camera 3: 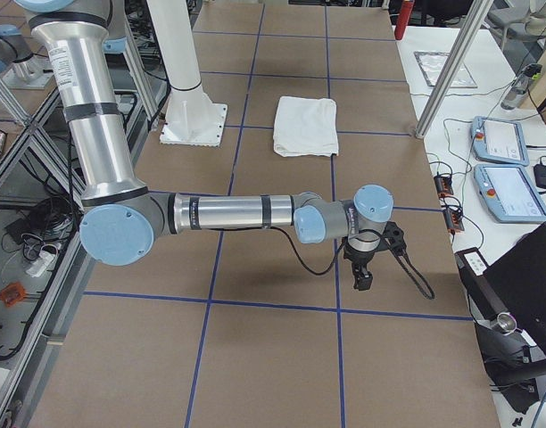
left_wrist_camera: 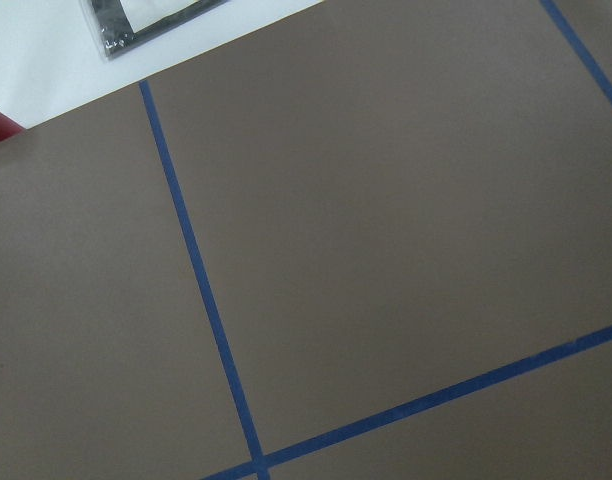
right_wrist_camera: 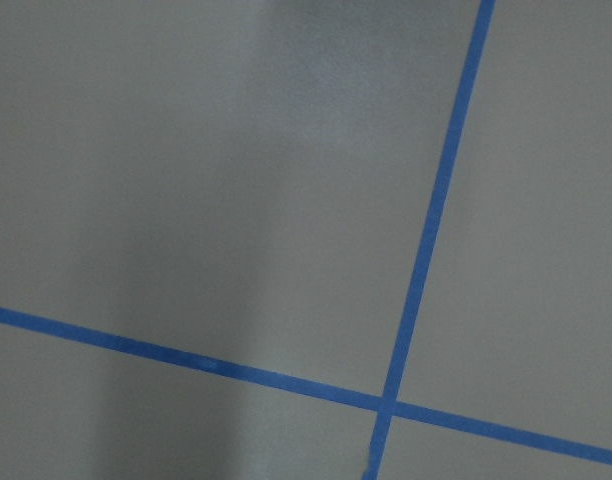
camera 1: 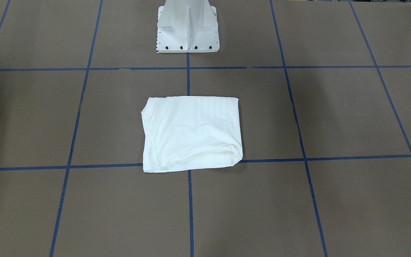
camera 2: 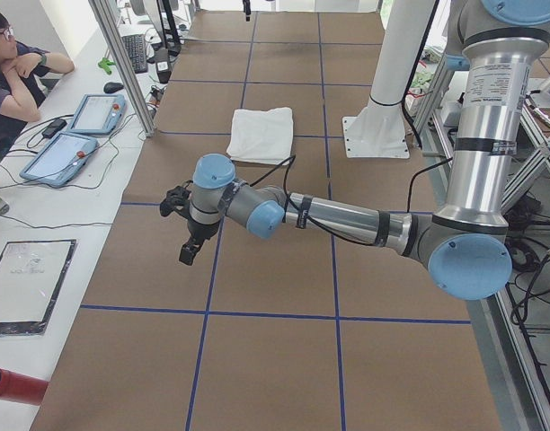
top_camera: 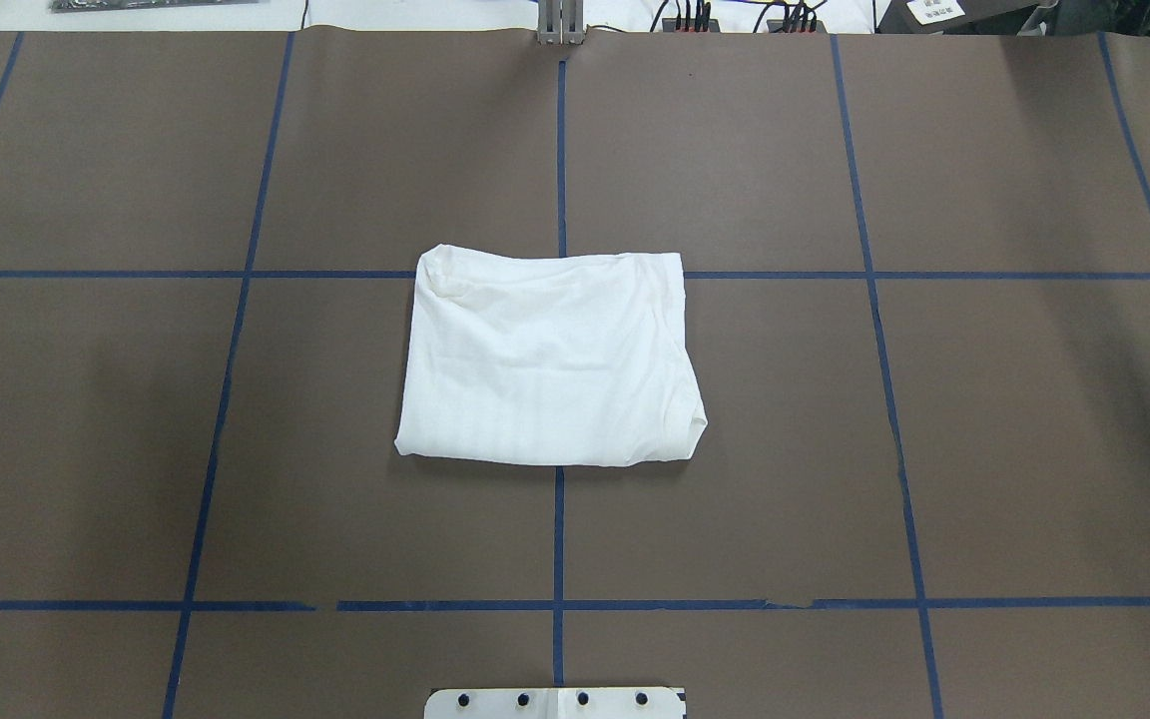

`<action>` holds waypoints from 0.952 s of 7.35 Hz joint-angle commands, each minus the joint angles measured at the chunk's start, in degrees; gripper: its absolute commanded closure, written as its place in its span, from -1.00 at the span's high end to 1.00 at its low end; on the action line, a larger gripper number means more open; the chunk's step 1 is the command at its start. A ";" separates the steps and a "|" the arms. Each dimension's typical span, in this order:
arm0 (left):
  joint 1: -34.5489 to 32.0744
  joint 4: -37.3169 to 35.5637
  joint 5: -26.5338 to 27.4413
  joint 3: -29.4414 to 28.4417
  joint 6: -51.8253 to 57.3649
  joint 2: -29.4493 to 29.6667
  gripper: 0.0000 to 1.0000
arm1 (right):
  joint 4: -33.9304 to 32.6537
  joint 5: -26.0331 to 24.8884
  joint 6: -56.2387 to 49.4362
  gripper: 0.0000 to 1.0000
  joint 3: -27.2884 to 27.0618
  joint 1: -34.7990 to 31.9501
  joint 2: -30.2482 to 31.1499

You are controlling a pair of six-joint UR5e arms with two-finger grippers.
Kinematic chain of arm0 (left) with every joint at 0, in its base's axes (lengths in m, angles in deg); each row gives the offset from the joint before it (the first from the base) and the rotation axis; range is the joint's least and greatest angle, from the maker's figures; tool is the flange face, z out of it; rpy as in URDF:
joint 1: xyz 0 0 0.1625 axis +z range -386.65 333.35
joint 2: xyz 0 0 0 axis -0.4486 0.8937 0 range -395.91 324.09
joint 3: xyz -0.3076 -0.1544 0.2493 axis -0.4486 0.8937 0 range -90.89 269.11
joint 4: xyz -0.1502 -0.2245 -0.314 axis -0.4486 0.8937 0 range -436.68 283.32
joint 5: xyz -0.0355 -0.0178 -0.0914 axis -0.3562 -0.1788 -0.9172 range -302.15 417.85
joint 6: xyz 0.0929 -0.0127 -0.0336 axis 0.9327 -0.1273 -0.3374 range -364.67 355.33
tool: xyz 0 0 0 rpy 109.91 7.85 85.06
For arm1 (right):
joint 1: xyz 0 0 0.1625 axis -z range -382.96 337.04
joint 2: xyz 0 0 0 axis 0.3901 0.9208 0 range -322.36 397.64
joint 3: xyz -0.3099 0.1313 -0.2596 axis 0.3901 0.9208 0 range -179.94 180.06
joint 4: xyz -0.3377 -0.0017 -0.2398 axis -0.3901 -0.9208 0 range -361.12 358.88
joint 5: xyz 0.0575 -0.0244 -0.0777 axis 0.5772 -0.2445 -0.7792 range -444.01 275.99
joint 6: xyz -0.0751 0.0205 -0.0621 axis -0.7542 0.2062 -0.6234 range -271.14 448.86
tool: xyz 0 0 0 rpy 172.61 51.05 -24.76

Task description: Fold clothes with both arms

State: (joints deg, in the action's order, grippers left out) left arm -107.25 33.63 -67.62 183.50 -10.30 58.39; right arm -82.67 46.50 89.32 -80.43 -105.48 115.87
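The white T-shirt [camera 1: 191, 134] lies folded into a compact rectangle at the table's centre, over a crossing of blue tape lines; no text, neck or sleeves show. It also shows in the overhead view [top_camera: 550, 359] and both side views [camera 2: 261, 133] [camera 3: 305, 125]. Both arms are stretched out low, far from it. My left gripper [camera 2: 187, 247] hangs over the table's left end and my right gripper [camera 3: 364, 276] over its right end. Neither holds cloth, and both are wide open. Both wrist views show brown table and tape, no fingers.
The white pedestal [camera 1: 187, 28] stands at the robot's edge of the table. An operator [camera 2: 14, 72] sits at a side bench with teach pendants [camera 2: 64, 157] and a laptop [camera 3: 523, 285]. A red cylinder [camera 2: 14, 386] lies off the table.
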 commanded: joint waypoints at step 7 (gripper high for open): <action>-7.80 -19.09 -4.50 -4.90 17.73 -1.40 1.00 | -2.55 7.48 2.71 1.00 -0.20 -4.22 4.39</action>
State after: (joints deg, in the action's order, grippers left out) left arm -112.75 15.80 -69.59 181.11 2.55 57.19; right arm -84.70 53.24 91.99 -80.29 -109.19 119.49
